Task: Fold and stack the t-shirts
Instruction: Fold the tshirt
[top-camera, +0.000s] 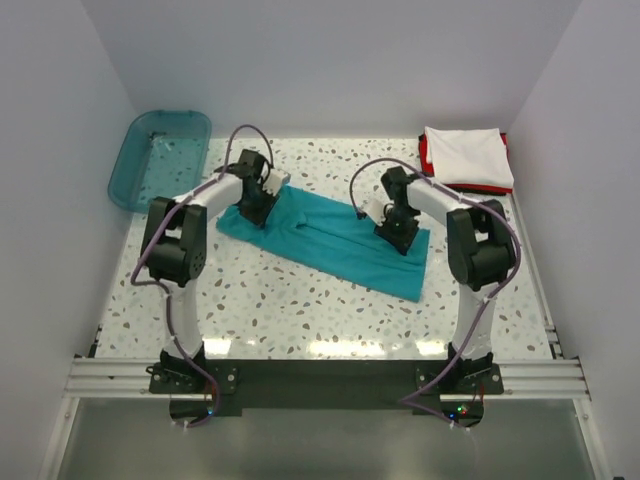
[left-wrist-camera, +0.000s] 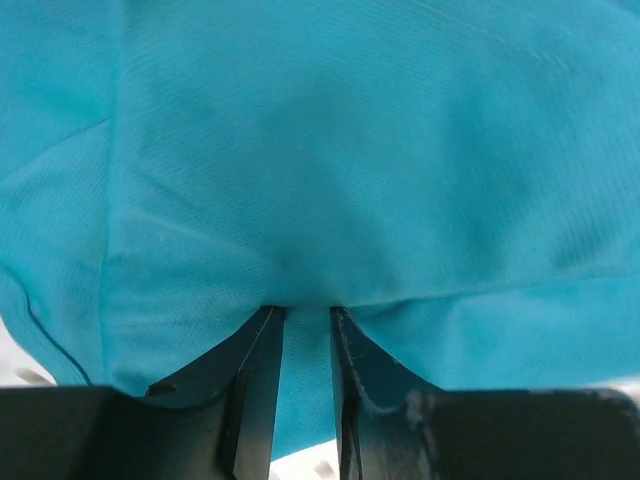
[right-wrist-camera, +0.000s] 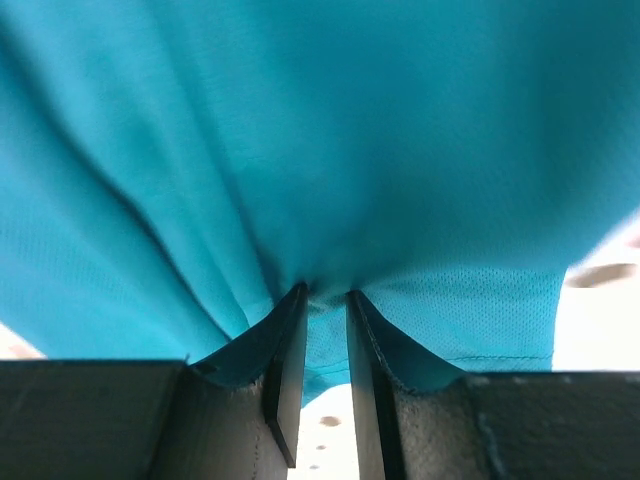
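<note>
Teal t-shirt (top-camera: 330, 240) lay folded in a long strip mid-table; left gripper (top-camera: 255, 205) and right gripper (top-camera: 398, 232) each pinched a bunch of its cloth near opposite ends. Looked best to lift both level, keep it taut, fold evenly. White t-shirt (top-camera: 468, 157) sat folded far right

I am seeing a teal-blue soft cloth t-shirt (top-camera: 335, 243) lying as a long folded strip, slanting across the middle of the speckled table (top-camera: 300, 300), its fabric puckering near both ends. A folded white cloth t-shirt (top-camera: 466, 156) is resting squarely on a folded red cloth t-shirt (top-camera: 423, 152) in the far right corner
</note>
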